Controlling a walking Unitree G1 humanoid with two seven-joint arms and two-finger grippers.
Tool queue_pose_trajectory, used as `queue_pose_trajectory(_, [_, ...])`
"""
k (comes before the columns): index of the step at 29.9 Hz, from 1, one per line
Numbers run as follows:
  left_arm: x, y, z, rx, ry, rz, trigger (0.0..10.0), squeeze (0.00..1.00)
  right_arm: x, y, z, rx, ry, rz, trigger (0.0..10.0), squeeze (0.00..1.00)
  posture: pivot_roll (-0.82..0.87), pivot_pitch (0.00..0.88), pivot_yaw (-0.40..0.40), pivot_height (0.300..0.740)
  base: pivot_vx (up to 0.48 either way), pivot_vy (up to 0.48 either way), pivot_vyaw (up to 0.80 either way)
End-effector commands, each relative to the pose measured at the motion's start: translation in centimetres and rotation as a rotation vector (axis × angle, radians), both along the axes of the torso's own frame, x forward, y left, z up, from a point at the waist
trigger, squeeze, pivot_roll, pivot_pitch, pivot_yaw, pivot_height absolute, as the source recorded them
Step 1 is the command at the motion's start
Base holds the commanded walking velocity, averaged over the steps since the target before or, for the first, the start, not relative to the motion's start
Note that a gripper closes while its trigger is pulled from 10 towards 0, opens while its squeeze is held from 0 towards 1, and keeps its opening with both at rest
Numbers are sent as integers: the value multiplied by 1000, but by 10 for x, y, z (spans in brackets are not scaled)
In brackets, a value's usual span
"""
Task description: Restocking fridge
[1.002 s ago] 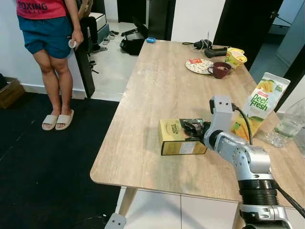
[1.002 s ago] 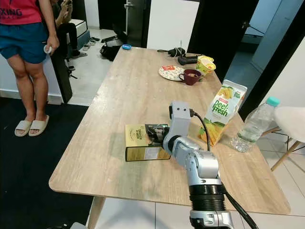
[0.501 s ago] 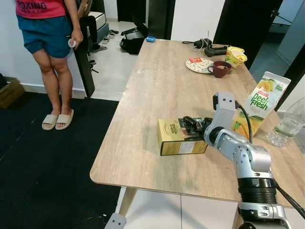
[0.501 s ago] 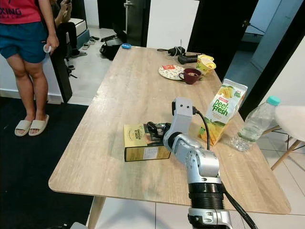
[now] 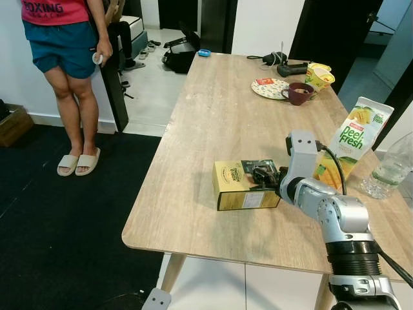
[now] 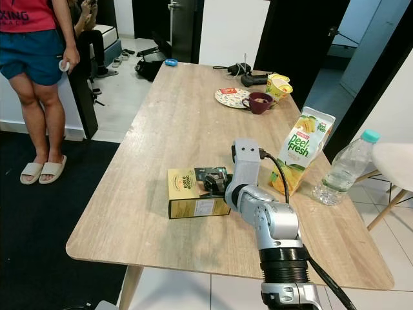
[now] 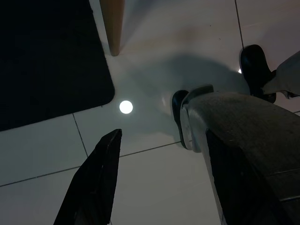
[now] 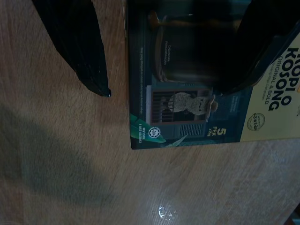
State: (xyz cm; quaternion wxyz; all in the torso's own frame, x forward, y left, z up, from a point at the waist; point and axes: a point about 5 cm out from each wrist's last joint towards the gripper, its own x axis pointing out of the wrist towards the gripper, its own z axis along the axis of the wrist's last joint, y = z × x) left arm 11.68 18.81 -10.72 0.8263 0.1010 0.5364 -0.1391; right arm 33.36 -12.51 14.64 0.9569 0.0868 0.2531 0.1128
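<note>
A yellow and dark green coffee box point(image 5: 242, 185) lies flat on the wooden table point(image 5: 213, 123), near its front edge. My right gripper point(image 5: 264, 174) is open and hovers over the box's dark end. In the right wrist view one finger point(image 8: 75, 42) hangs over bare wood beside the box point(image 8: 187, 108), and the other finger point(image 8: 265, 42) is above the box's top face. A tall juice carton point(image 5: 352, 142) stands just right of my right arm. My left gripper point(image 7: 164, 187) hangs idle and open over the tiled floor.
A water bottle point(image 5: 387, 169) stands at the table's right edge. At the far end sit a maroon mug point(image 5: 299, 94), a plate point(image 5: 268, 88) and yellow cups point(image 5: 319, 76). A person point(image 5: 64, 45) stands at the left by a black rug point(image 5: 64, 226).
My right wrist rose a little and dropped back, and the gripper edged slightly along the box's dark end. The box has not moved.
</note>
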Motion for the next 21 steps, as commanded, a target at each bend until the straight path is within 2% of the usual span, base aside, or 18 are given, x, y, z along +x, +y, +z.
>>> queue_pose_trajectory(1, [-32, -19, -11, -53, 128, -27, 10000, 0, -5, -1, -9, -30, 66, 31, 10000, 0, 3, 0, -140, 740, 0, 0, 0])
queue_pose_trajectory(5, [-32, -19, -11, -53, 128, -27, 10000, 0, -9, 1, -11, -36, 96, 65, 10000, 0, 1, 0, -140, 740, 0, 0, 0])
queue_pose_trajectory(6, [-32, -20, -11, -53, 128, -28, 10000, 0, -9, 2, -11, -30, 105, 79, 6314, 0, 1, 0, -141, 740, 0, 0, 0])
queue_pose_trajectory(8, [-32, -20, -10, -53, 128, -28, 10000, 0, -10, 2, -11, -24, 116, 95, 6314, 0, 1, 0, -141, 740, 0, 0, 0])
queue_pose_trajectory(9, [-32, -20, -10, -53, 127, -29, 10000, 0, -11, 3, -12, -18, 123, 106, 353, 0, 1, 0, -144, 740, 0, 0, 0])
queue_pose_trajectory(11, [-32, -20, -11, -54, 128, -29, 10000, 0, -12, 3, -12, -15, 127, 111, 353, 0, 1, 0, -144, 740, 0, 0, 0])
queue_pose_trajectory(12, [-32, -20, -11, -54, 128, -29, 10000, 0, -13, 4, -12, -12, 135, 121, 0, 0, 1, 0, -144, 740, 0, 0, 0])
queue_pose_trajectory(13, [-32, -20, -11, -54, 128, -30, 10000, 0, -14, 5, -13, -6, 149, 137, 1765, 0, 0, 0, -146, 740, 0, 0, 0])
queue_pose_trajectory(16, [-32, -20, -11, -54, 128, -30, 10000, 0, -15, 6, -13, -3, 159, 148, 1765, 0, 0, 0, -146, 740, 0, 0, 0])
queue_pose_trajectory(17, [-32, -21, -11, -54, 128, -31, 10000, 0, -17, 7, -14, 8, 172, 158, 3843, 0, 1, 0, -148, 740, 0, 0, 0])
queue_pose_trajectory(18, [-32, -21, -11, -54, 128, -31, 10000, 0, -17, 7, -14, 8, 172, 158, 3843, 0, 1, 0, -148, 740, 0, 0, 0])
queue_pose_trajectory(19, [-32, -21, -11, -54, 128, -32, 10000, 0, -18, 7, -15, 15, 183, 166, 4314, 0, 2, 0, -149, 740, 0, 0, 0])
queue_pose_trajectory(20, [-32, -21, -11, -54, 128, -32, 10000, 0, -19, 8, -15, 23, 193, 170, 6980, 0, 2, 0, -149, 740, 0, 0, 0])
queue_pose_trajectory(21, [-32, -21, -11, -54, 128, -32, 10000, 0, -19, 8, -16, 24, 198, 174, 8549, 0, 4, 0, -151, 740, 0, 0, 0])
